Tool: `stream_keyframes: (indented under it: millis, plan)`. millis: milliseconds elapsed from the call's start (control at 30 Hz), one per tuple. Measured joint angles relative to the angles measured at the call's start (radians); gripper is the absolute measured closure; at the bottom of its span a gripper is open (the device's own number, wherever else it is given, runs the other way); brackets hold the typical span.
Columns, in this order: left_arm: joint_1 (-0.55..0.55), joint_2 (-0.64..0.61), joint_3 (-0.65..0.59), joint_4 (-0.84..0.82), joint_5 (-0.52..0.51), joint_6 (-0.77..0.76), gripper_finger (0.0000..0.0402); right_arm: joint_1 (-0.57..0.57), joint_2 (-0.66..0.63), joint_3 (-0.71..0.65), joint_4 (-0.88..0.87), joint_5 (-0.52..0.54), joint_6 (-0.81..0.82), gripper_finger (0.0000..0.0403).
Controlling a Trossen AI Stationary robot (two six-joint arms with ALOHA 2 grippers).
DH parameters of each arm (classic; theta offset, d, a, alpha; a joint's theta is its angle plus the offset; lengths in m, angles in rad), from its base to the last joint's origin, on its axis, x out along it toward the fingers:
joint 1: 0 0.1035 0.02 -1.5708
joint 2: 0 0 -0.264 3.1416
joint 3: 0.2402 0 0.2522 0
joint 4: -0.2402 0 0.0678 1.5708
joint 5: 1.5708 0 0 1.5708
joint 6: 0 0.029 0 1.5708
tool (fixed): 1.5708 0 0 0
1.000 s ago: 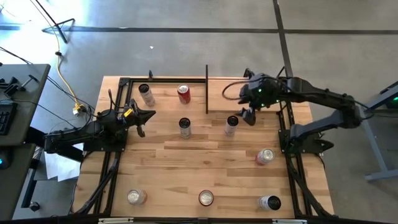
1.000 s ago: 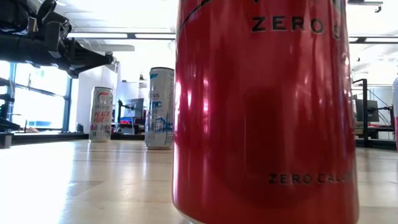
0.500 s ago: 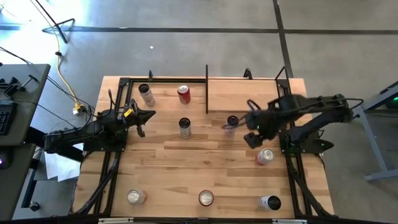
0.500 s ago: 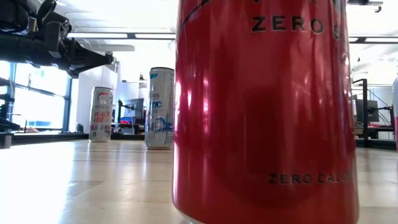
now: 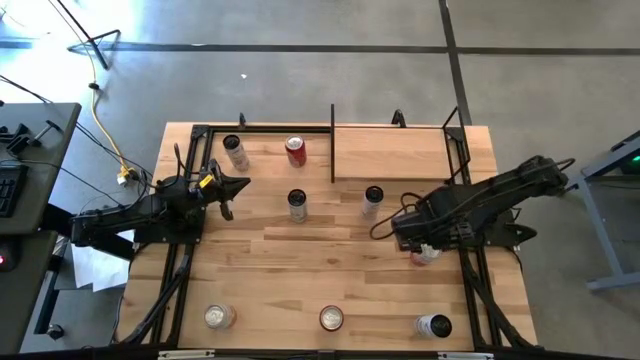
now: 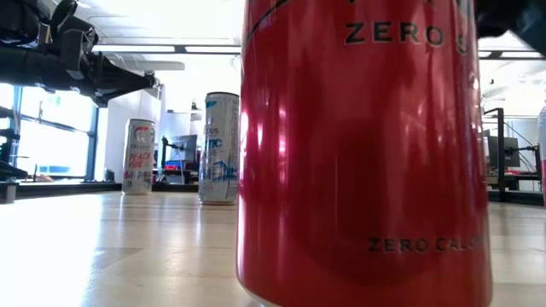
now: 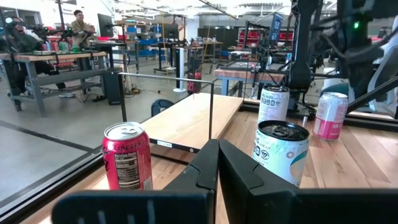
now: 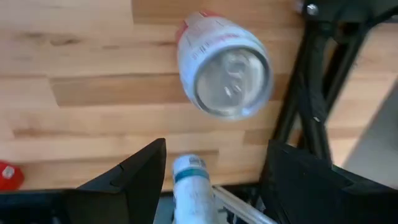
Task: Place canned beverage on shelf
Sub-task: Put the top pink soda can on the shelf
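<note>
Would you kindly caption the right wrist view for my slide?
Open right tool hovering above an upright pink can on the wooden table.

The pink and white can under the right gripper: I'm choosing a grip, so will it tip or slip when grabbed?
The pink and white can stands upright, tall and narrow, so a sideways nudge could probably tip it. Its smooth, glossy wall may slip. The open right gripper looks down on its lid, so closing around the middle seems safest.

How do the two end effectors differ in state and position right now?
The left end effector is shut; the right end effector is open. The left sits at the table's left side, clear of any can; the right hangs over a pink can. Both are dark, two-fingered and hold nothing.
</note>
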Motion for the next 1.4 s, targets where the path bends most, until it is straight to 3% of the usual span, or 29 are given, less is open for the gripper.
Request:
stream_keyframes:
  millis: [133, 233, 433, 567, 733, 800, 1233, 1400]
  plan:
    - [0.000, 0.000, 0.000, 0.000, 0.000, 0.000, 0.0398, -0.009, 0.000, -0.068, 0.060, 0.030, 0.012, 0.0137]
    - [0.000, 0.000, 0.000, 0.000, 0.000, 0.000, 0.0398, -0.019, 0.000, -0.107, 0.051, -0.009, 0.002, 0.0137]
    - [0.000, 0.000, 0.000, 0.000, 0.000, 0.000, 0.0398, -0.019, 0.000, -0.105, 0.021, -0.016, -0.199, 0.0137]
    - [0.000, 0.000, 0.000, 0.000, 0.000, 0.000, 0.0398, -0.019, 0.000, -0.061, -0.028, 0.006, -0.447, 0.0137]
    - [0.000, 0.000, 0.000, 0.000, 0.000, 0.000, 0.0398, 0.024, -0.001, -0.008, -0.043, 0.056, -1.029, 0.0137]
    - [0.000, 0.000, 0.000, 0.000, 0.000, 0.000, 0.0398, 0.044, -0.001, -0.004, -0.053, 0.084, -1.147, 0.0137]
    - [0.000, 0.000, 0.000, 0.000, 0.000, 0.000, 0.0398, 0.208, 0.073, -0.011, -0.057, 0.276, -1.389, 0.0137]
    - [0.000, 0.000, 0.000, 0.000, 0.000, 0.000, 0.0398, 0.236, 0.112, -0.011, -0.056, 0.248, -1.404, 0.0137]
